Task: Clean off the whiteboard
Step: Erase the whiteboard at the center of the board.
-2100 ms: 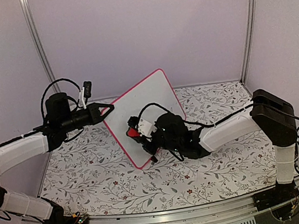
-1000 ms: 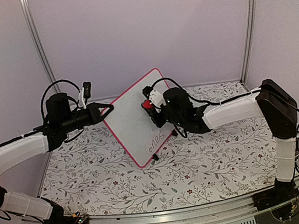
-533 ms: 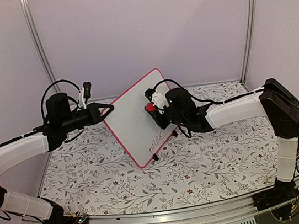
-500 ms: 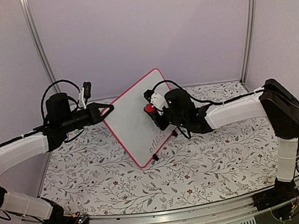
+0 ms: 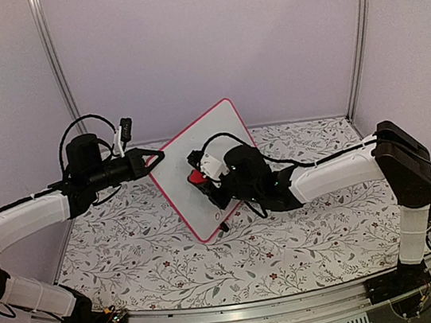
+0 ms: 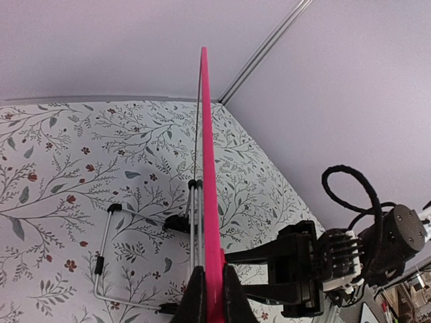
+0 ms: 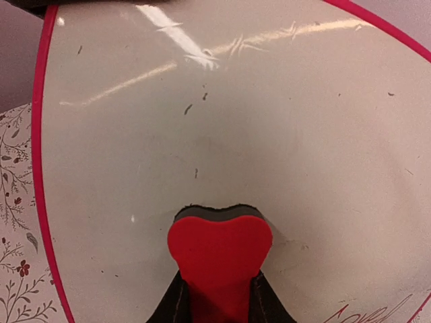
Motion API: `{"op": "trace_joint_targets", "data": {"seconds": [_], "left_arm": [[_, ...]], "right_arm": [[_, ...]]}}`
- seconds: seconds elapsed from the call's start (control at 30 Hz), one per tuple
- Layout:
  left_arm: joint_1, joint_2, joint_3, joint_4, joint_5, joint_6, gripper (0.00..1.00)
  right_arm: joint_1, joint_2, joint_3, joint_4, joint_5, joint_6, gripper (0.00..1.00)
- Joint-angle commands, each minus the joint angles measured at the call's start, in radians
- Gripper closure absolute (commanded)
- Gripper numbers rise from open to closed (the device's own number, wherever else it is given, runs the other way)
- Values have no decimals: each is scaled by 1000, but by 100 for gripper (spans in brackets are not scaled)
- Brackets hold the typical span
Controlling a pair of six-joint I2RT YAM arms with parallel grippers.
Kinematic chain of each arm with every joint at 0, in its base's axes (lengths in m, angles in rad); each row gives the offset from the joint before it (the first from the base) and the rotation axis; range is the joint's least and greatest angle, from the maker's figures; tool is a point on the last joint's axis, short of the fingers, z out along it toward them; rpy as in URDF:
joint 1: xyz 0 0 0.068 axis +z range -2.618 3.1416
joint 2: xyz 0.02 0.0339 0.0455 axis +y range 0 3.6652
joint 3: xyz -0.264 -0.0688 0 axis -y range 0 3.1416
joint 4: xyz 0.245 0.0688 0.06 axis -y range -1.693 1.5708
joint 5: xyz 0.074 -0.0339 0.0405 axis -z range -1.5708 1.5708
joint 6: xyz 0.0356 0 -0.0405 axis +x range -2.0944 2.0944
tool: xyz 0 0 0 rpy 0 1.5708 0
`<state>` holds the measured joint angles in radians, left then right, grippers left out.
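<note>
The whiteboard (image 5: 215, 129), white with a pink-red frame, stands tilted on the floral table. My left gripper (image 5: 153, 158) is shut on its left edge. In the left wrist view the board is edge-on as a pink strip (image 6: 205, 134) pinched by the left gripper (image 6: 209, 296). My right gripper (image 5: 199, 178) is shut on a red heart-shaped eraser (image 7: 219, 245), whose dark felt presses flat on the board face (image 7: 236, 114). The right gripper (image 7: 219, 299) sits at the bottom of its view. Dark red handwritten strokes (image 7: 367, 313) show at the lower right corner; faint specks dot the surface.
A wire stand (image 6: 108, 256) with black feet props the board from behind. The floral tablecloth (image 5: 148, 251) covers the table. Plain walls and metal posts (image 5: 53, 64) enclose the back and sides. The right arm (image 5: 322, 178) stretches across the table's middle right.
My right gripper slid the eraser from the board's upper right down and left toward its middle. The arm now covers the writing in the top view. The left gripper held still.
</note>
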<state>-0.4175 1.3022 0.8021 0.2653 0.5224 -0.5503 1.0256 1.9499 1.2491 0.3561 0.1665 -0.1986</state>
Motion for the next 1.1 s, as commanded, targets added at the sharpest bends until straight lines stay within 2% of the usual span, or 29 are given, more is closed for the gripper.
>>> {"op": "trace_joint_targets", "data": {"seconds": [0.0, 0.13, 0.3, 0.47, 1.07], "left_arm": [[-32, -14, 0, 51, 158, -34, 100], [-31, -18, 0, 50, 157, -31, 100], [-31, -18, -1, 52, 161, -34, 100], [-30, -19, -1, 54, 161, -35, 100], [-31, -17, 0, 53, 160, -34, 100]], "right_arm": [[32, 39, -18, 29, -59, -3, 76], [27, 40, -35, 27, -6, 37, 76], [-44, 20, -55, -19, 22, 120, 77], [-80, 0, -73, -42, 58, 134, 76], [-108, -47, -181, -122, 20, 167, 76]]}}
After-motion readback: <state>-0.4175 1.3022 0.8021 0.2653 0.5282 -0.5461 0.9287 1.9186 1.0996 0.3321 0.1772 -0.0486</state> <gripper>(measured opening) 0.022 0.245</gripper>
